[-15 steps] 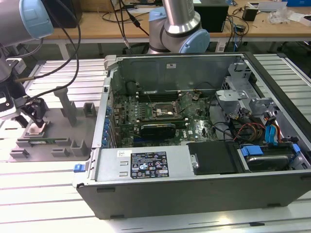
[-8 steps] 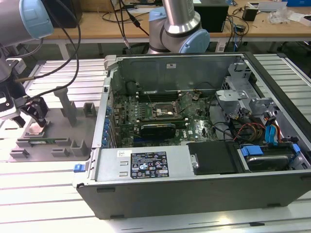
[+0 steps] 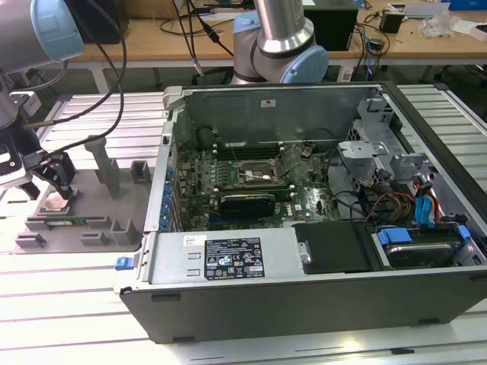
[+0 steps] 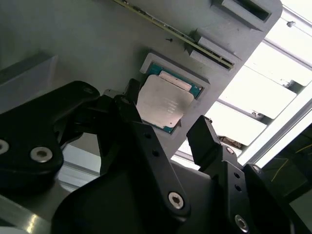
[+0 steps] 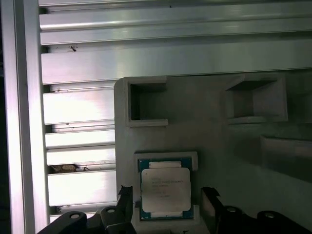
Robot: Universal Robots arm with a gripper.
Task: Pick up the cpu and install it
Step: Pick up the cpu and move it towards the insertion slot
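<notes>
Cpu [image 5: 165,189] flat in grey tray [image 5: 214,146] recess; tool [image 5: 166,191] open, straddling it, no contact.

The arm [image 3: 283,30] is thick silver-grey tubing with rounded pale blue joint caps [image 3: 57,26], and black cables [image 3: 123,65] loop beside it. The gripper [image 4: 165,109] is matte black. Its angular fingers [image 4: 146,136] and links are fastened with silver hex-socket screws [image 4: 176,199].
</notes>
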